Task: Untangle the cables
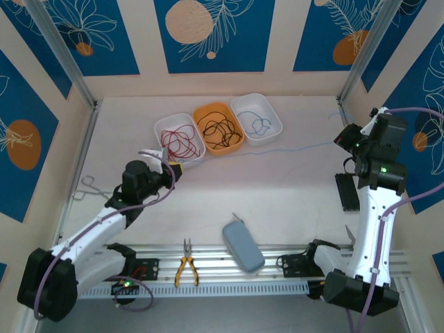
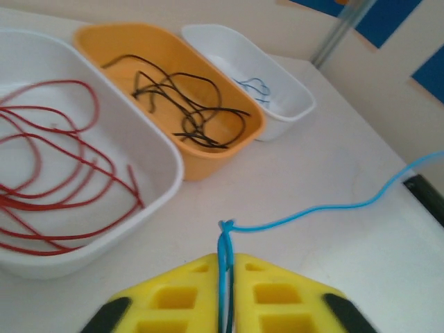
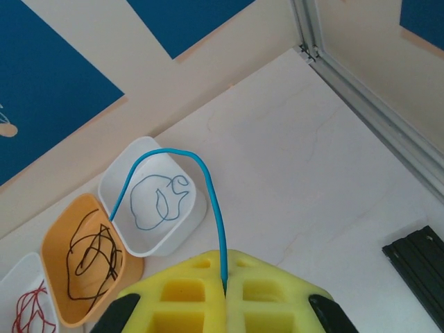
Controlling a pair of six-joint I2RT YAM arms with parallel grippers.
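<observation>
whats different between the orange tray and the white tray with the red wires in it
Colour: the orange tray is orange, the white tray white. Contents: the orange tray holds black cables, the white tray red cables. Place: the orange tray is mid-row of three, the white tray at the left end. Shared: both are open rounded oblong trays holding loose wire of one colour.

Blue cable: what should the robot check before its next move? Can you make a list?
1. Left gripper pinching the blue cable: ok.
2. Right gripper pinching it too: ok.
3. Cable between them clear of the red cables and black cables: ok.
4. Little kink by the left gripper really a knot: cannot tell.
5. Room in the white tray holding the other blue cable: ok.
</observation>
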